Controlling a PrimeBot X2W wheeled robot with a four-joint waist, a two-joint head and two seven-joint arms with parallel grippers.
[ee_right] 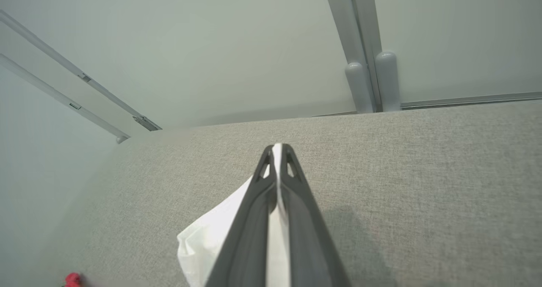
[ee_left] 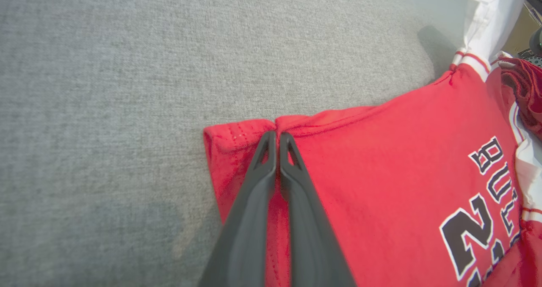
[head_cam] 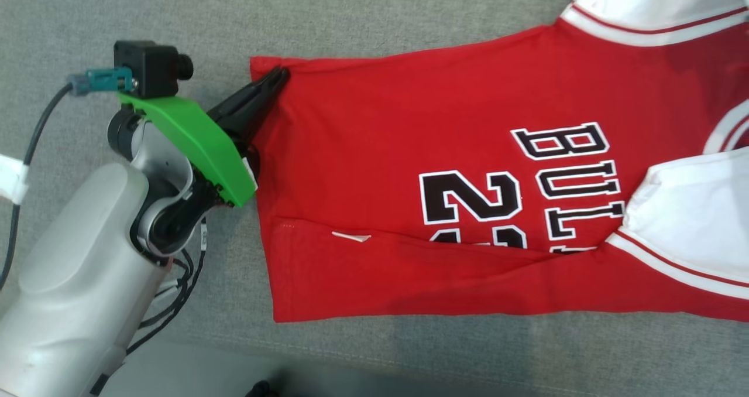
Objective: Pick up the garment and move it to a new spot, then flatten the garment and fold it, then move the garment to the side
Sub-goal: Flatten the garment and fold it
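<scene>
My left forearm (head_cam: 70, 280) is a smooth pale grey shell, with thin black wires (head_cam: 175, 294) looping out at the wrist. A bright green bracket (head_cam: 193, 142) there carries a small black camera cube (head_cam: 149, 66), fed by a teal plug (head_cam: 105, 81) on a grey cable (head_cam: 35, 133). My left fingers (ee_left: 250, 219) and right fingers (ee_right: 250, 223) are long, matt dark grey, tapering, each slotted near its tip.

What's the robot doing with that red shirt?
It is handling a red basketball jersey spread on a grey fabric surface. Its left claw is shut on a corner of the bottom hem. Its right claw pinches white cloth, probably one of the jersey's sleeves. One long edge is folded over the number.
</scene>
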